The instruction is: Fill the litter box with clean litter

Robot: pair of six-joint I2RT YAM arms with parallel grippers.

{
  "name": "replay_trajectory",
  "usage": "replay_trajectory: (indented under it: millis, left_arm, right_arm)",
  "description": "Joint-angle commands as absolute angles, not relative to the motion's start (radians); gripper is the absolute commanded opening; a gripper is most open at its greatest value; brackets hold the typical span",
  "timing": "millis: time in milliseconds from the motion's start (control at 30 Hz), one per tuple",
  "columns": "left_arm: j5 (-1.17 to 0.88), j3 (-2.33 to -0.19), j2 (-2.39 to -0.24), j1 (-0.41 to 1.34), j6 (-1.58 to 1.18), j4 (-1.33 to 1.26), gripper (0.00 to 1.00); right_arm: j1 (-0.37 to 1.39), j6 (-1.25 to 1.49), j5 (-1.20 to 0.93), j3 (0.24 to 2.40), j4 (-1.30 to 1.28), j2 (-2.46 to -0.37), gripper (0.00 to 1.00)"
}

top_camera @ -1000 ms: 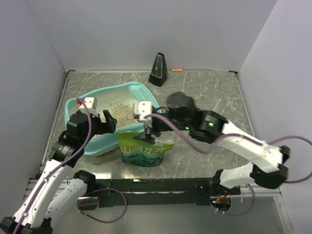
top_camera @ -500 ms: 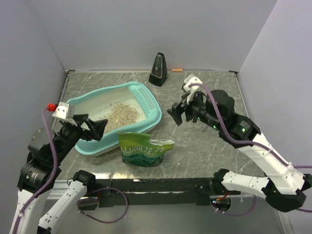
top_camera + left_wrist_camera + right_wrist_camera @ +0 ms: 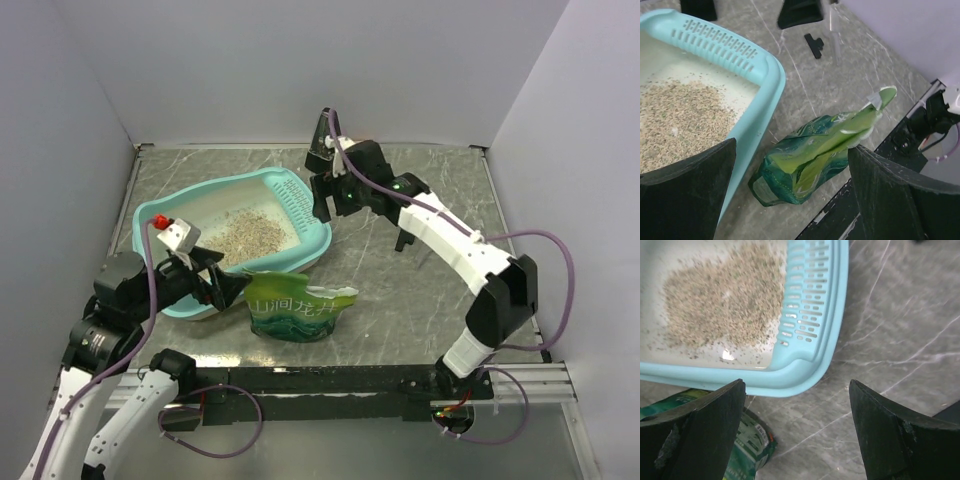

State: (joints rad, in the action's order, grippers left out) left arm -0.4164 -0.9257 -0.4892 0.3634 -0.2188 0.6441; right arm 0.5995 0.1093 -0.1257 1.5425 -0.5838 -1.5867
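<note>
Teal plastic rectangular litter box with a slotted sieve end is found at 10 o'clock on the grey marbled desk. Beige-grey clean litter granules are heaped in its middle. Whitish floor is left bare around the heap, so filling is judged partial.

Green printed litter bag is slumped just beside the box's near wall, at 6 o'clock of it, mouth crumpled, held by nothing. Left gripper is spread wide and empty, aimed at the near rim and the bag. Right gripper is likewise spread wide with nothing between its fingers, poised over the sieve corner at 3 o'clock of the box.

Step in hand is judged to be a grasp of the bag so more litter can be poured. The bag should be taken low on its body by one gripper and near the mouth by the other. The mouth should be carried over the bare floor at 9 o'clock of the heap, kept off the slots, and tilted slowly so nothing is spilled on the desk.
</note>
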Motion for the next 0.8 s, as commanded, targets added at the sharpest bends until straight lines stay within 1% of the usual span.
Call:
replay_trajectory:
  millis: [0,233,300,433,500,533,667,700,733,767]
  left_arm:
    - [-0.525,-0.894,-0.502,0.359,-0.178,0.526,0.97]
    - [-0.707,-0.851,-0.515,0.367,-0.172,0.456,0.97]
    - [-0.750,-0.825,-0.529,0.367,-0.176,0.417,0.97]
    - [-0.874,-0.795,-0.558,0.370,-0.178,0.367,0.98]
    - [-0.888,-0.782,-0.561,0.371,-0.176,0.359,0.99]
    - [-0.884,-0.781,-0.558,0.373,-0.175,0.356,0.94]
    - [-0.867,-0.772,-0.549,0.387,-0.170,0.354,0.87]
    - [-0.862,-0.770,-0.548,0.390,-0.170,0.354,0.85]
    - [-0.862,-0.770,-0.548,0.393,-0.169,0.353,0.81]
    - [-0.861,-0.769,-0.549,0.393,-0.167,0.353,0.79]
  right_arm:
    - [0.598,0.141,-0.192,1.551,-0.525,-1.595,0.91]
    - [0.586,0.110,-0.244,1.519,-0.500,-1.609,0.92]
    - [0.575,0.109,-0.264,1.558,-0.515,-1.653,0.92]
    - [0.575,0.092,-0.233,1.656,-0.572,-1.758,0.92]
    - [0.577,0.075,-0.235,1.722,-0.590,-1.822,0.92]
    - [0.577,0.066,-0.236,1.748,-0.600,-1.848,0.92]
    - [0.584,0.022,-0.308,1.883,-0.664,-1.974,0.86]
    - [0.584,0.015,-0.328,1.896,-0.664,-1.986,0.83]
    - [0.592,0.011,-0.353,1.902,-0.658,-1.996,0.81]
    - [0.595,0.008,-0.371,1.907,-0.652,-2.008,0.79]
